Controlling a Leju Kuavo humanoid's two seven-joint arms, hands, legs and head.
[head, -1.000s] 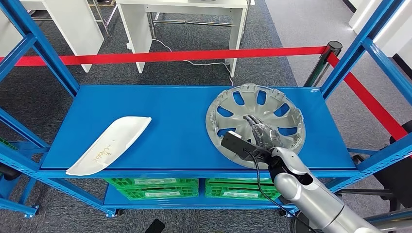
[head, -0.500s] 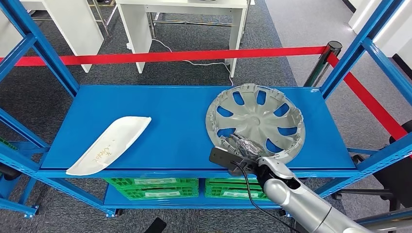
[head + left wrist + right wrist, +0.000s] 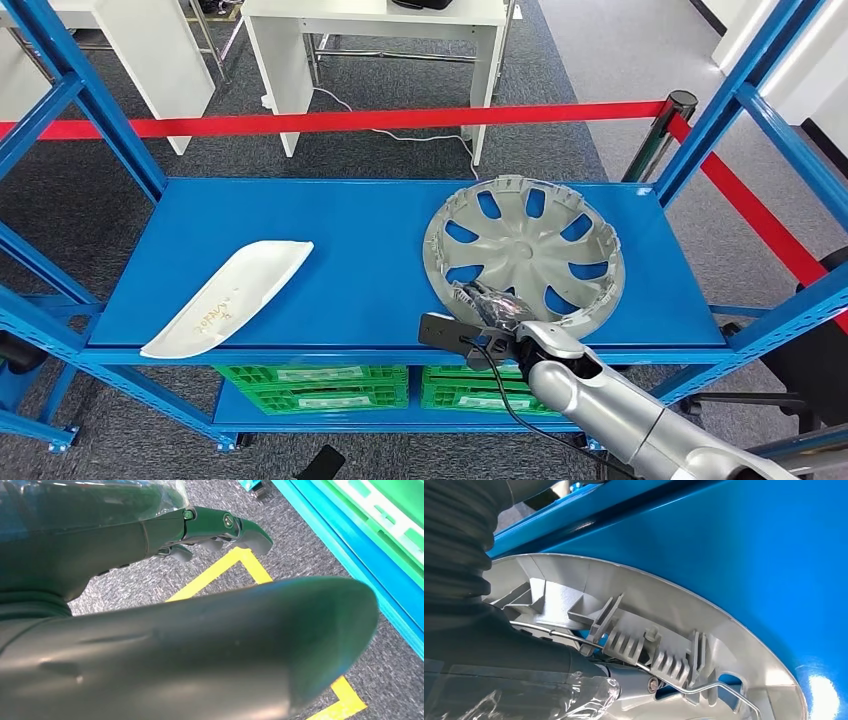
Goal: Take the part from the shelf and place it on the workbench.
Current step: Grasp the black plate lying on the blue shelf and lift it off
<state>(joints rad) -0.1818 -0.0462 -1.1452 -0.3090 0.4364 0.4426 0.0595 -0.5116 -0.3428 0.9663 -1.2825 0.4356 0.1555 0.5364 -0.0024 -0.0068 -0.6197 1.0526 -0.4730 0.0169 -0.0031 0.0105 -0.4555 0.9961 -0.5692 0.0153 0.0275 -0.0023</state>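
Note:
A grey plastic wheel cover (image 3: 535, 235) lies inside-up at the right end of the blue shelf (image 3: 360, 250). My right hand (image 3: 490, 303) is at the cover's near rim, and its wrist hangs past the shelf's front edge. In the right wrist view a dark finger (image 3: 549, 680) lies along the inside of the rim of the wheel cover (image 3: 649, 605), under the wire ring. The frames do not show whether the hand clamps the rim. My left hand (image 3: 200, 630) hangs over the carpet, its fingers (image 3: 220, 525) spread with nothing in them.
A white elongated part (image 3: 228, 297) lies at the shelf's left front. Blue uprights (image 3: 700, 140) frame both ends. Green crates (image 3: 310, 385) sit on the level below. Behind the shelf are a red barrier tape (image 3: 350, 120), its post (image 3: 655, 140) and a white table (image 3: 370, 15).
My right hand has drawn back from the middle of the wheel cover to its near rim. The cover has not shifted. The camera has tilted slightly.

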